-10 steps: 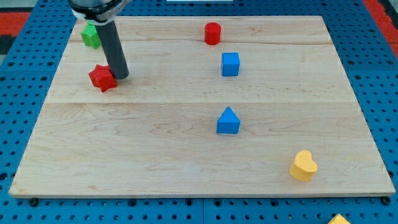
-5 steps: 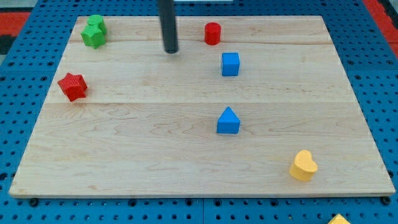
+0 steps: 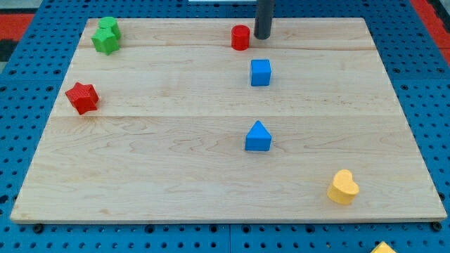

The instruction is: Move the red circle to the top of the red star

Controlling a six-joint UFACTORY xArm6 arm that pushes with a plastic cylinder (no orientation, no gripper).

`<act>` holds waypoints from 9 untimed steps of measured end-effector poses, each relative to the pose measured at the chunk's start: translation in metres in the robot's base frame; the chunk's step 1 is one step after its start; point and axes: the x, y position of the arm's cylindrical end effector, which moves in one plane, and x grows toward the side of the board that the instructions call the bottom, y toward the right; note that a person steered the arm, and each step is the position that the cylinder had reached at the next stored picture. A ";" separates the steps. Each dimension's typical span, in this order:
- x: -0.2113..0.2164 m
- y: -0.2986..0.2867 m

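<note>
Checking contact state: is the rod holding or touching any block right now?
Nothing held. My tip sits just to the view's right of the red circle; contact cannot be told.

A pale wooden board (image 3: 211, 161) lies on a blue pegboard surface (image 3: 28, 232) with regular round holes. Red parts (image 3: 17, 14) show at the view's top corners. The light is even.
</note>
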 end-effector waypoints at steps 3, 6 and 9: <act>-0.031 -0.038; -0.010 -0.158; 0.091 -0.264</act>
